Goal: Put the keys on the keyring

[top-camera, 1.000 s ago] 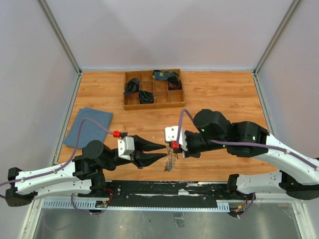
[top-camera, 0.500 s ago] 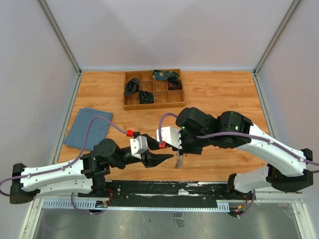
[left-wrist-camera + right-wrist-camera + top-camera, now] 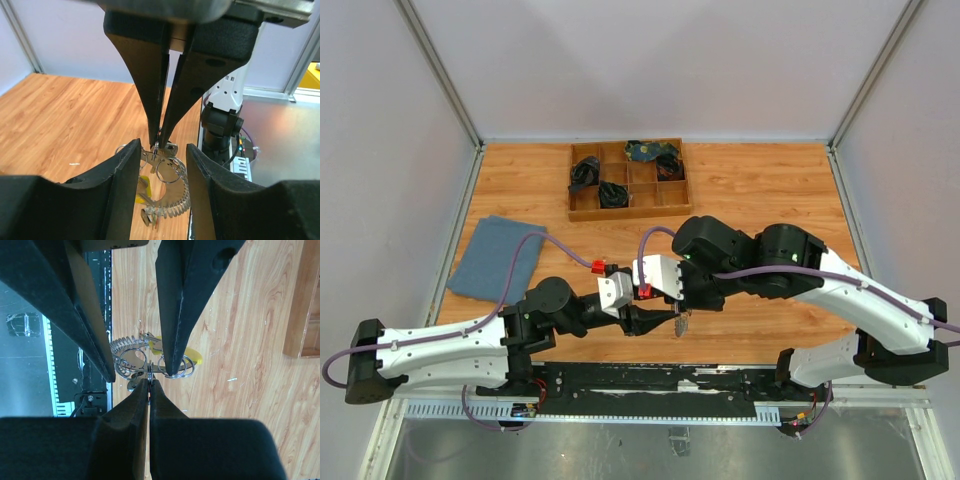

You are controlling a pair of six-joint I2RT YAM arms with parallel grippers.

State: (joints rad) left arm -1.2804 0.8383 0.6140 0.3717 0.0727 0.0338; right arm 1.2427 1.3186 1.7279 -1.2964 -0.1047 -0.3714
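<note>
**A:** Which tool has the bunch?

**B:** The right tool (image 3: 158, 141). Its fingers are pressed fully together on the top of the keyring (image 3: 167, 171). The keys (image 3: 172, 205) hang below the pinch in a silvery fan, with the yellow piece (image 3: 192, 357) off to one side. All of it sits over the bench, close to its near edge. I can't tell whether the lowest keys touch the wood.

**A:** And the left tool?

**B:** The left tool (image 3: 142, 375) is open and holding nothing. Its two fingers straddle the rings, one tip on either side, just short of touching. In the right wrist view, both tips stand level with the ring cluster.

**A:** So what does the next move turn on?

**B:** On how the two tools line up. They meet almost tip to tip, the left coming in from its own side and the right from above. The bunch lies dead ahead of the left tool, in its gap, and its long axis runs down away from the right tool's pinch. The left is the only free tool, and it's already beside the work. My judgement is that it only needs to close squarely on one ring or key, not on the tangle. Several loops overlap there, so it could easily catch the wrong one.
</note>
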